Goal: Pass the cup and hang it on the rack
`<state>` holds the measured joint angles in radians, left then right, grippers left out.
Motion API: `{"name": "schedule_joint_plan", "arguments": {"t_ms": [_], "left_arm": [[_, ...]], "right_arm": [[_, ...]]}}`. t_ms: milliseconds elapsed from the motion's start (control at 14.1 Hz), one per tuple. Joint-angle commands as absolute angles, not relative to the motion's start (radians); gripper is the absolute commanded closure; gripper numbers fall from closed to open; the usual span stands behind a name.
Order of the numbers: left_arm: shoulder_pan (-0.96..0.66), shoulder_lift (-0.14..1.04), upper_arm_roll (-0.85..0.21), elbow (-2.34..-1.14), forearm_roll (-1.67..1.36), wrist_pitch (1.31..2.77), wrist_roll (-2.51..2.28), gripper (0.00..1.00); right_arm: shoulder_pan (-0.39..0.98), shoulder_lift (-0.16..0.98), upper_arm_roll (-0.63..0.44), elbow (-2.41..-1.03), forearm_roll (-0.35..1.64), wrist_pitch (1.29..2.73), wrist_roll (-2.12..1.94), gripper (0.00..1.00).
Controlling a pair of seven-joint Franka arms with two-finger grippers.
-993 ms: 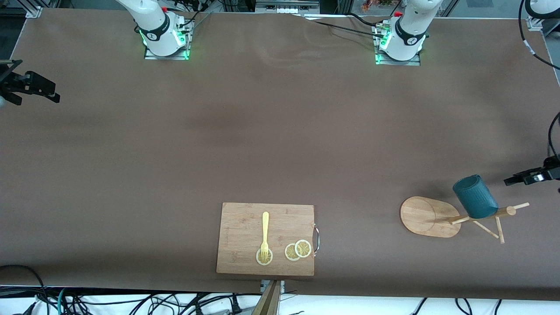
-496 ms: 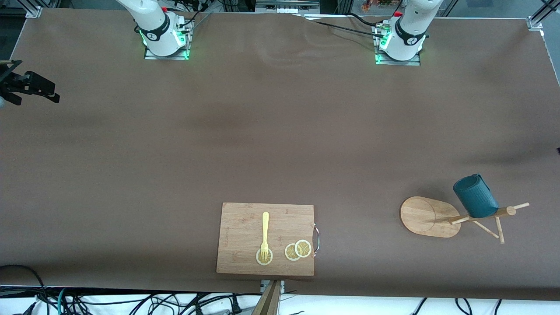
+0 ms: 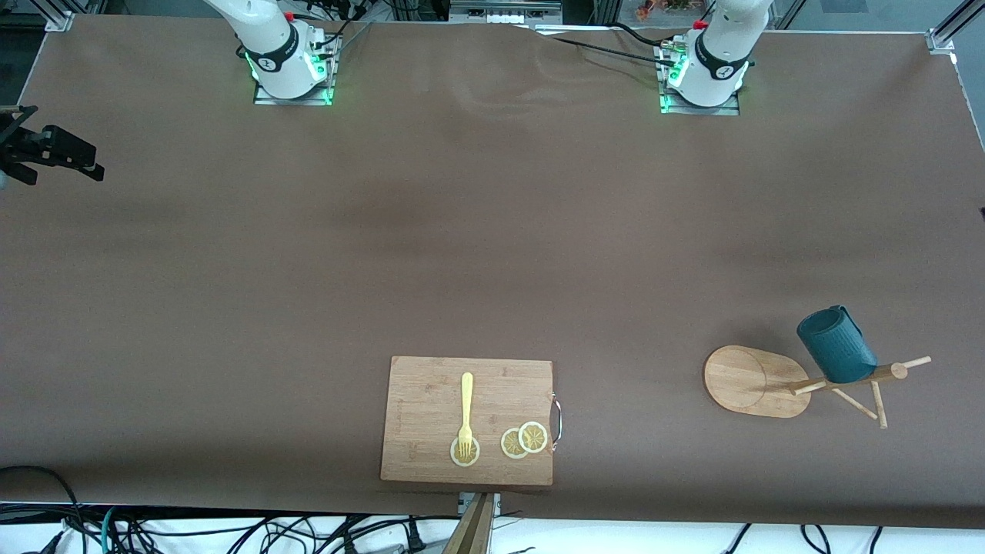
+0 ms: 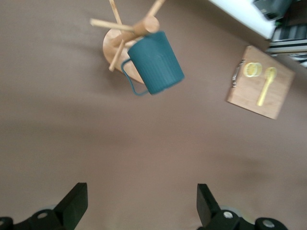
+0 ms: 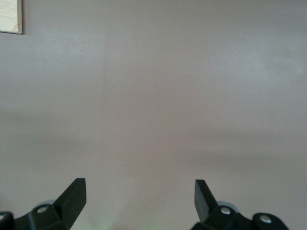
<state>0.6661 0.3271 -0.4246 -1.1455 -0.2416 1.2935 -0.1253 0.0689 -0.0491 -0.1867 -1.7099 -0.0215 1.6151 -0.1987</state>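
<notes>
Now cup (image 3: 836,345) hung on rack (image 3: 758,381), both grippers (image 4: 141,206) (image 5: 139,203) spread, mostly cut off.

Most of the table (image 3: 492,231) lies bare, so a pincer could pass across its whole middle and the strip before both arm bases. Only two clusters stand in the way, both along the edge nearest the front camera. The board (image 3: 467,419), with a fork (image 3: 465,415) and lemon slices (image 3: 524,439) on it, lies flat and low at mid-table. Toward the left arm's end, the rack (image 3: 800,381) rises with the cup (image 3: 836,346) on a peg and thin pegs sticking outward. Open table separates board and rack. The left pincer (image 4: 141,203) hangs spread over bare table well apart from the cup; the right pincer (image 5: 139,201), also spread, waits over bare cloth at the right arm's end.
</notes>
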Motion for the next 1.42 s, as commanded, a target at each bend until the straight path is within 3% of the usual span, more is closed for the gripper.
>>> {"name": "schedule_joint_plan", "arguments": {"t_ms": [0, 426, 567, 638, 780, 1135, 1348], "left_arm": [[0.568, 0.267, -0.408, -1.226, -0.189, 1.304, -0.292, 0.00], [0.371, 0.255, -0.408, -1.259, -0.025, 1.344, -0.308, 0.00], [0.315, 0.157, -0.394, -1.433, -0.025, 1.461, -0.307, 0.00], [0.261, 0.099, -0.352, -1.527, -0.026, 1.518, -0.298, 0.00], [-0.012, 0.019, -0.093, -1.650, -0.026, 1.554, -0.290, 0.00], [-0.139, -0.008, 0.061, -1.701, -0.026, 1.528, -0.229, 0.00], [-0.152, 0.006, 0.074, -1.683, -0.029, 1.554, -0.229, 0.00]], "right_arm": [[0.072, -0.043, -0.190, -1.687, -0.032, 1.594, -0.202, 0.00], [0.072, -0.043, -0.190, -1.687, -0.032, 1.594, -0.202, 0.00], [0.071, -0.043, -0.190, -1.687, -0.032, 1.594, -0.202, 0.00], [0.071, -0.043, -0.190, -1.687, -0.032, 1.594, -0.202, 0.00], [0.071, -0.043, -0.190, -1.687, -0.034, 1.594, -0.202, 0.00], [0.071, -0.043, -0.190, -1.687, -0.032, 1.594, -0.202, 0.00], [0.071, -0.043, -0.192, -1.687, -0.032, 1.586, -0.202, 0.00]]}}
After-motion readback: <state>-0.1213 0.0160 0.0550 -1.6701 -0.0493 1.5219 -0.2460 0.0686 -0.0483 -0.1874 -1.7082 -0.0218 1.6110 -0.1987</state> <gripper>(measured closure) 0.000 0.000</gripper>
